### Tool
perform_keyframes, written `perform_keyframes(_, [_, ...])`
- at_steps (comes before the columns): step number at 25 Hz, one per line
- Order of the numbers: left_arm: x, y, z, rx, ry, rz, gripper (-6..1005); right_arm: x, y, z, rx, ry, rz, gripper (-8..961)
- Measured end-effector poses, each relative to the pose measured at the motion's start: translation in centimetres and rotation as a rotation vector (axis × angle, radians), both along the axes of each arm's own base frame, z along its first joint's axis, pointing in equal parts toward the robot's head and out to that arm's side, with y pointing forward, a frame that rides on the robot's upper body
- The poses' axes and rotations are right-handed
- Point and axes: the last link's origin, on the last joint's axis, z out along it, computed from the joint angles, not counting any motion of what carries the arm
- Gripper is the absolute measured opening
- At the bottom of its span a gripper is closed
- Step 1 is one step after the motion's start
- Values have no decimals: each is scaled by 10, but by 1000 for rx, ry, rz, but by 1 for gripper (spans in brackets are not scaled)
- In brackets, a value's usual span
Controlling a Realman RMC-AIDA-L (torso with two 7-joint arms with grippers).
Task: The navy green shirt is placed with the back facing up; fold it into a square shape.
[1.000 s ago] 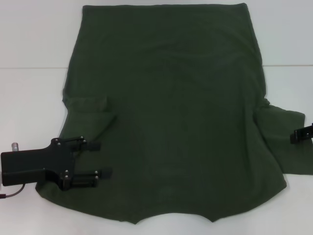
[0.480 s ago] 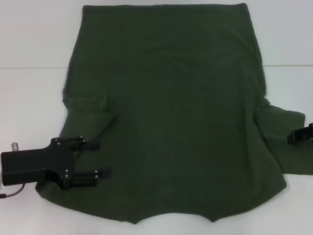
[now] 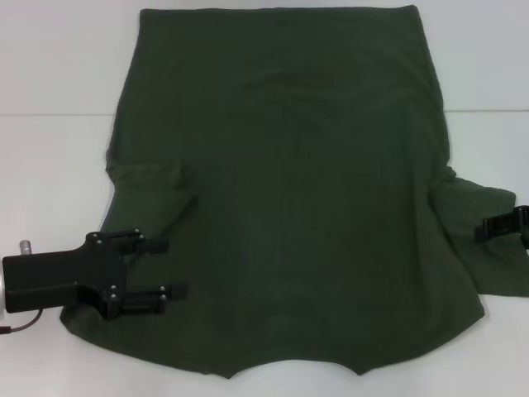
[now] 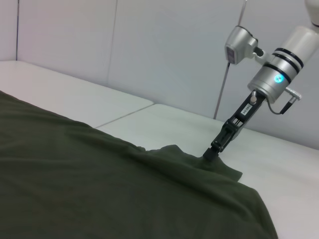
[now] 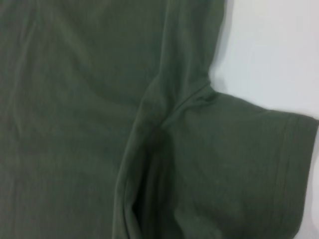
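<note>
Open left pincer [image 3: 169, 268] over shirt [image 3: 289, 190] edge.

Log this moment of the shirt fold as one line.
navy green shirt: spread flat on white table | left gripper: open, over left sleeve area | right gripper: at right sleeve | fold: started

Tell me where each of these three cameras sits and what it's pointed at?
Head view: above, looking down on the navy green shirt spread on the white table; left gripper open over the shirt's left edge, right gripper at the right sleeve.
Left wrist view: low, looking across the shirt at the right arm.
Right wrist view: close above the sleeve; no robot parts.
Shared: the shirt, in all three views.
</note>
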Motion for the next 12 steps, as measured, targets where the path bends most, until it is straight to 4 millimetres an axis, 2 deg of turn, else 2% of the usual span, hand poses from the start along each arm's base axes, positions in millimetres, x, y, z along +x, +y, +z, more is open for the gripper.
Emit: perform_keyframes(12, [0, 0, -1, 4, 4, -5, 807, 5, -3, 1, 8, 30, -20, 746])
